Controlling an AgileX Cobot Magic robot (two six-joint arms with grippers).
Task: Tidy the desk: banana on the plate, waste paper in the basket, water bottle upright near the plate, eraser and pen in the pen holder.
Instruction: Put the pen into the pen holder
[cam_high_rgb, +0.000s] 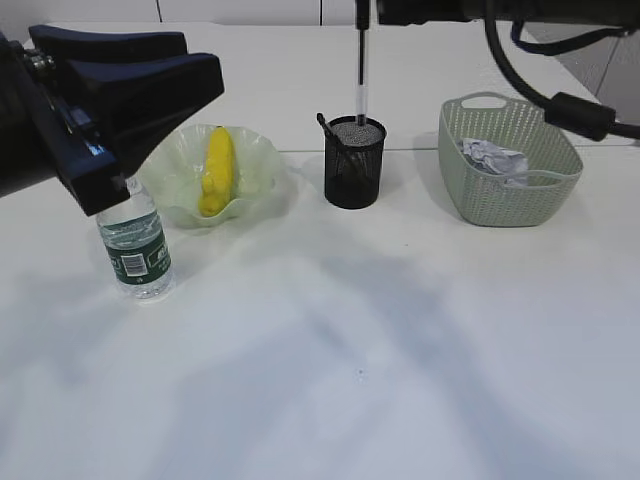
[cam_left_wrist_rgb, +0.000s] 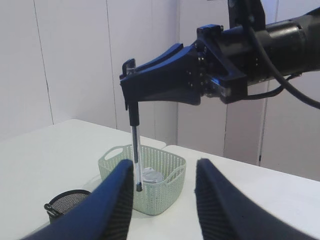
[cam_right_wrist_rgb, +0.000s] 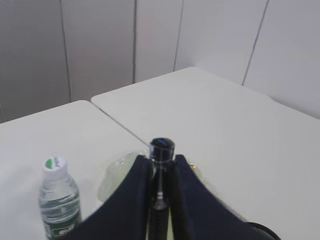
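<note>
Nothing legible is showing anywhere. The clear plastic water bottle (cam_high_rgb: 135, 250) is wearing a dark green label (cam_high_rgb: 139, 262) with white print and a small white panel, but the characters are too small and blurred to read; its white cap (cam_right_wrist_rgb: 54, 163) is carrying an unreadable green mark.

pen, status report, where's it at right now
Right gripper shut on pen, held upright, tip not yet over pen holder. Left gripper open, empty. Nothing in the way.
</note>
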